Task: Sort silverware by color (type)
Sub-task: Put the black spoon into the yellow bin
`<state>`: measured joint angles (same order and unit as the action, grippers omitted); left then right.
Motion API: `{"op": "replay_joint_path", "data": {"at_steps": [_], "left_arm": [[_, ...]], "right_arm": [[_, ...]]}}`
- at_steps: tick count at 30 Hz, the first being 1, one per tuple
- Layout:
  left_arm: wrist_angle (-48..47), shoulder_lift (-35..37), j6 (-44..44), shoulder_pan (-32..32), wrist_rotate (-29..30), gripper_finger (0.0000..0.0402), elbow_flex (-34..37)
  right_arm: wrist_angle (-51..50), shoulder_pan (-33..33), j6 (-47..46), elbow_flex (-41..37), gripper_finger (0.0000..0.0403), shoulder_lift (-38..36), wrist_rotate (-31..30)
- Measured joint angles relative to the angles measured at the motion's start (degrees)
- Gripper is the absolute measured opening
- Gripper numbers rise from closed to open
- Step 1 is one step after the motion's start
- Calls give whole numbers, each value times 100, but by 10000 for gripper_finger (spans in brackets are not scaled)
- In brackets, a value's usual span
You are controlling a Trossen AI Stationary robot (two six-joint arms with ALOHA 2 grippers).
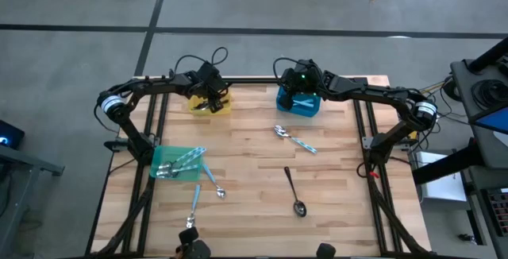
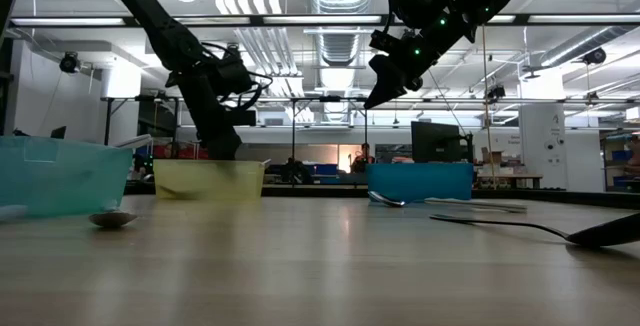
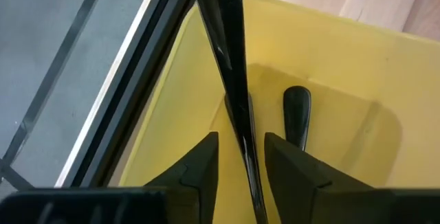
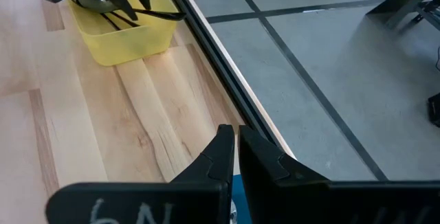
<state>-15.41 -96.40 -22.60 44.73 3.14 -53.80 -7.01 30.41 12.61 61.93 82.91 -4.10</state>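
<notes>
My left gripper (image 3: 242, 159) reaches down into the yellow bin (image 1: 210, 104) at the table's far left, fingers open. A black utensil (image 3: 230, 59) runs between the fingers with a gap on each side. Its handle leans out over the bin's rim (image 4: 161, 14). A second black utensil (image 3: 297, 114) lies on the bin's floor. My right gripper (image 4: 236, 157) hangs shut and empty above the blue bin (image 1: 299, 102). The green bin (image 1: 176, 162) holds several blue-handled pieces. A blue-handled spoon (image 1: 294, 138), a black spoon (image 1: 294, 191) and two more blue-handled spoons (image 1: 214, 181) (image 1: 194, 203) lie on the wood.
The three bins stand along the table's far and left sides; the loose silverware is spread over the middle and near part. The table's far edge and a dark frame rail (image 4: 206, 38) run just behind the yellow bin.
</notes>
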Motion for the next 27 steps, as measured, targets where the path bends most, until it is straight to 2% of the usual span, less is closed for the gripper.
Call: {"op": "replay_joint_path", "data": {"at_steps": [17,27], "left_arm": [[1,0,120,0,89,7,0],[-127,23,229,0,98,2,-47]], "right_arm": [[0,0,2,0,13,0,0],[2,0,4,0,13,0,0]]}}
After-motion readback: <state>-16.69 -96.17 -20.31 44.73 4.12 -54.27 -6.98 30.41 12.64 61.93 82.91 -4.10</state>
